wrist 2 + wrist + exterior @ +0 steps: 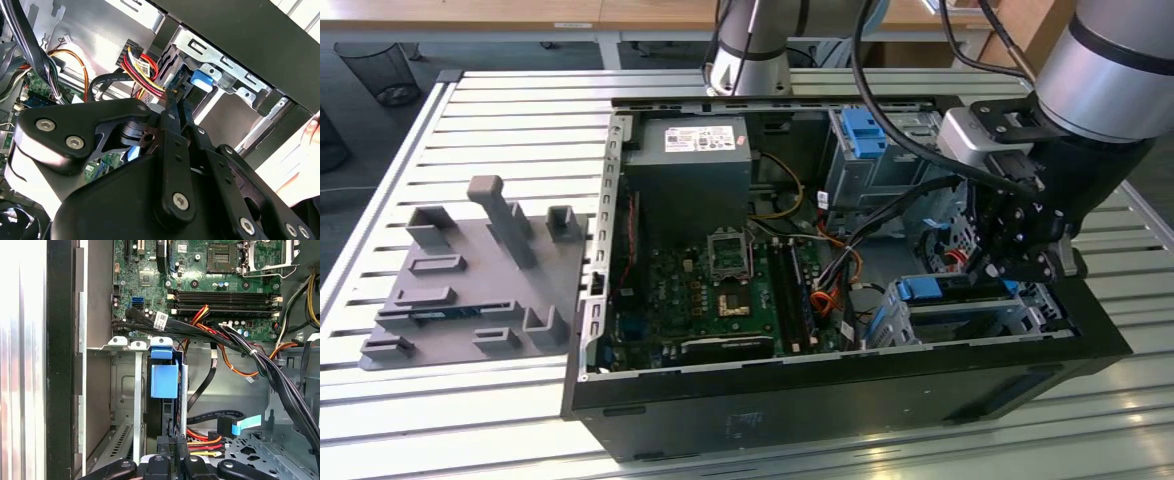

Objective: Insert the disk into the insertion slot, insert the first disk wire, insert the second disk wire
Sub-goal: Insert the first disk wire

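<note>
The disk (945, 288) sits in the insertion slot (897, 318) at the case's front corner on the exterior view's right. Its blue carrier (164, 377) stands between the slot's metal walls (125, 385). My gripper (998, 272) hangs right over it. In both wrist views my gripper (170, 446) has its fingers pressed close together at the disk's edge, where a red, yellow and black disk wire (202, 440) ends. The same wire (145, 67) runs to the fingertips (172, 100) beside the blue carrier tab (202, 80). A black flat wire with a blue tab (235, 425) lies loose nearby.
The open black case holds a motherboard (720, 280), a power supply (687, 170) and a taller grey cage with a blue latch (861, 140). Thick black cable bundles (270, 365) cross beside the slot. A grey fixture plate (467, 280) lies on the slatted table. A hand (311, 127) shows past the case wall.
</note>
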Tool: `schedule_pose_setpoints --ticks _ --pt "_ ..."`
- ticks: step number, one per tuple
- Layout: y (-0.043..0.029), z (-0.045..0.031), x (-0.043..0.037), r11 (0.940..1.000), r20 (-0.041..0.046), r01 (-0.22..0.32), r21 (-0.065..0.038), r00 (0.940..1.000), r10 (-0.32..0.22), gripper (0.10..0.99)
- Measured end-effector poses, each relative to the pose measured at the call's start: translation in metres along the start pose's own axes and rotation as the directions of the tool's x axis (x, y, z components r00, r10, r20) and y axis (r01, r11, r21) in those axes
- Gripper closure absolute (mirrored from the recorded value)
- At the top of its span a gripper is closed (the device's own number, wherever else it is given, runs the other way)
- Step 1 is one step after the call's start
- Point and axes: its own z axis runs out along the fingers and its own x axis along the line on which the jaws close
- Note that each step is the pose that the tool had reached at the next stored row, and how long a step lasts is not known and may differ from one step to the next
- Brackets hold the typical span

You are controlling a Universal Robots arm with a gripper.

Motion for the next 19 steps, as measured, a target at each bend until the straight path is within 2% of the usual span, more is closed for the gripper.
schedule_pose_setpoints --ticks 9,10,19 --pt "0.0001 0.0020 0.0000 1.0000 0.0018 0.000 0.000 1.0000 0.000 0.906" --pt "0.0001 0.0010 0.0000 1.0000 0.0003 0.000 0.000 1.0000 0.000 0.843" --pt "-0.0003 -0.0074 0.0002 1.0000 -0.0012 0.000 0.000 1.0000 0.000 0.843"
